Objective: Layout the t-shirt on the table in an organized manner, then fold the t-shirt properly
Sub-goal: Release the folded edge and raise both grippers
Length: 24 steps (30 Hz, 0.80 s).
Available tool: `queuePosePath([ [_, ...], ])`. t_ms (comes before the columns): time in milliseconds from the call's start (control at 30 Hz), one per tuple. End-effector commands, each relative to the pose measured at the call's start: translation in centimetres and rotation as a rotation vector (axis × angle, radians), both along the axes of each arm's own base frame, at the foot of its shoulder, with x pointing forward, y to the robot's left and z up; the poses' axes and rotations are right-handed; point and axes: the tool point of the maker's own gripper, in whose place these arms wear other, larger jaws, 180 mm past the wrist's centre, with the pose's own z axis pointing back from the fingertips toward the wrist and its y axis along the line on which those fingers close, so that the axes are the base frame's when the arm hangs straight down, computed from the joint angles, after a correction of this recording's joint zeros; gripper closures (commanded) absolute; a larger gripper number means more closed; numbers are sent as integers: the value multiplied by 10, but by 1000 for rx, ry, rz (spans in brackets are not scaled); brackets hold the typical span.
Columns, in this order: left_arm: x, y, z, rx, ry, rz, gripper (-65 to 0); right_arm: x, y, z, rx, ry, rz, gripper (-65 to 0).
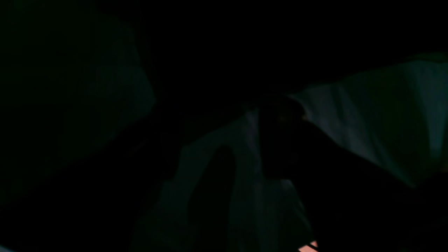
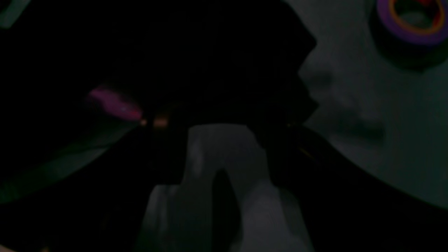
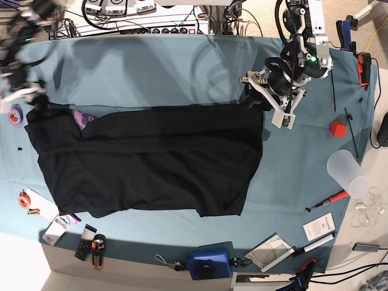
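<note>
The black t-shirt (image 3: 151, 157) lies spread across the teal table (image 3: 151, 66), its top edge folded over, with a bit of purple print (image 3: 85, 118) showing at the upper left. My left gripper (image 3: 251, 96) sits at the shirt's upper right corner. The left wrist view is nearly black, showing two dark, parted fingers with teal table between them. My right gripper (image 3: 27, 97) is blurred at the shirt's upper left corner. In the right wrist view, dark t-shirt cloth (image 2: 210, 52) with purple print (image 2: 112, 103) lies beyond two dark fingers (image 2: 224, 164). Neither gripper holds anything.
A purple tape roll (image 3: 15, 114) lies by the left edge, also seen as the tape roll (image 2: 413, 21). A red cube (image 3: 338, 128), clear cup (image 3: 348, 173) and screwdriver (image 3: 327, 201) sit on the right. A blue box (image 3: 208, 264) and small tools line the front edge.
</note>
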Motion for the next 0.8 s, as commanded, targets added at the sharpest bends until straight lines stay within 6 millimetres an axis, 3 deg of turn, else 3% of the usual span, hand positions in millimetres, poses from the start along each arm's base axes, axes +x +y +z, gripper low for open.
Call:
queuePosePath([
  [0,7,-2,12,-16,-48,0,-340,8,-10,23,-34,-49,14,-351],
  [167,7,-2,12,-17,-49,0,-340,12,-32,39,-107,-72,-27,-351],
  [300,7,-2,12,-17,-49,0,-340,10,-43,27,-158,-63,-81,-351],
  [433,7,-2,11,-17,-48,0,-340,13,-35,9,-135,-37,-62,-350],
  [567,7,-3,11,-17,-48,-2,-340,29,-18,1,-146,-45,-1,-350],
  [767,7,-3,12,-18,-52,-4,-340,38,-33,-8,-251,47,-68,-350],
])
